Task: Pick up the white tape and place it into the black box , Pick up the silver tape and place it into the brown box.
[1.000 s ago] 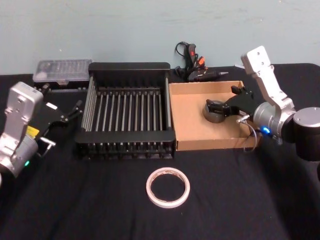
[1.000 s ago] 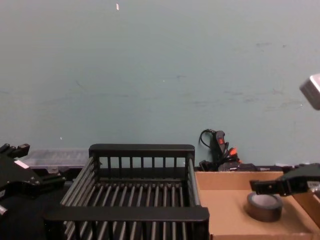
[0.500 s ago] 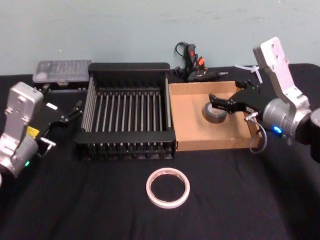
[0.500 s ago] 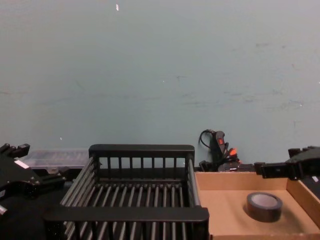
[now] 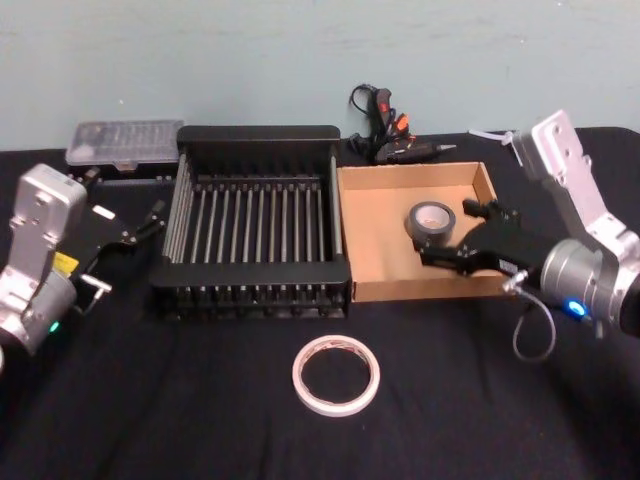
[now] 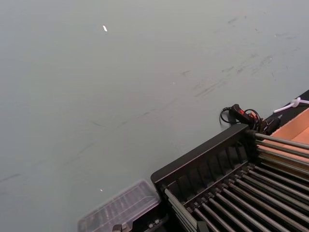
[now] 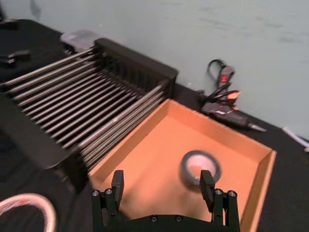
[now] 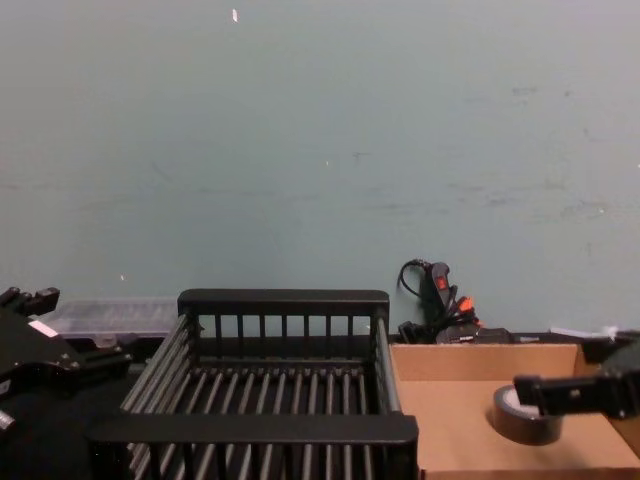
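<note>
The silver tape [image 5: 431,220] lies flat inside the brown box [image 5: 372,232], toward its right half. My right gripper [image 5: 447,232] hovers open over the box's front right part, just in front of the roll and apart from it. In the right wrist view its open fingers [image 7: 117,181] frame the silver tape [image 7: 200,166], which lies beyond them. The white tape [image 5: 336,375] lies on the black cloth in front of the black box [image 5: 250,135], which stands left of the brown box. My left gripper [image 5: 140,226] rests open at the table's left.
A glue gun with a coiled cord [image 5: 385,128] lies behind the boxes. A clear plastic case [image 5: 125,141] sits at the back left. In the chest view the black box's tall rear wall [image 8: 284,301] rises left of the brown box [image 8: 470,361].
My right gripper stayed open, left the silver tape in the brown box, rose, then drew back toward the box's front edge. The left arm stayed still.
</note>
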